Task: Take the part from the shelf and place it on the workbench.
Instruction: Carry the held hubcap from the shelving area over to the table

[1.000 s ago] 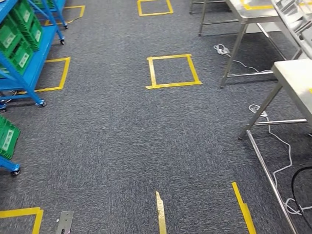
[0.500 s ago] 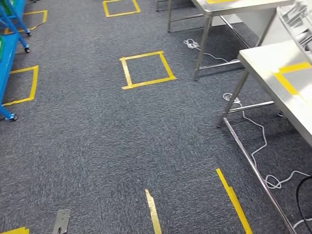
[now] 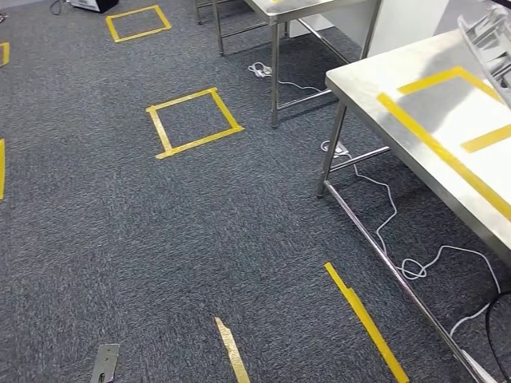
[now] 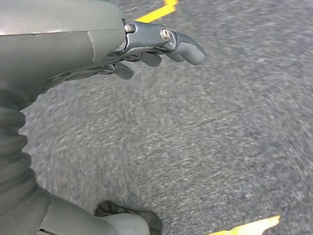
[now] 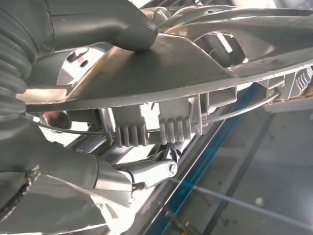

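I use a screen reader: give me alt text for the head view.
A steel workbench marked with yellow tape stands on grey carpet, the silver part at the frame's upper corner. A yellow tape square marks the floor.

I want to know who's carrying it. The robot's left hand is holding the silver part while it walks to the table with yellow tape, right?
Not quite. The right hand is holding the silver part, as the right wrist view shows. The left hand holds nothing and hangs over the carpet. The table with yellow tape is ahead in the head view.
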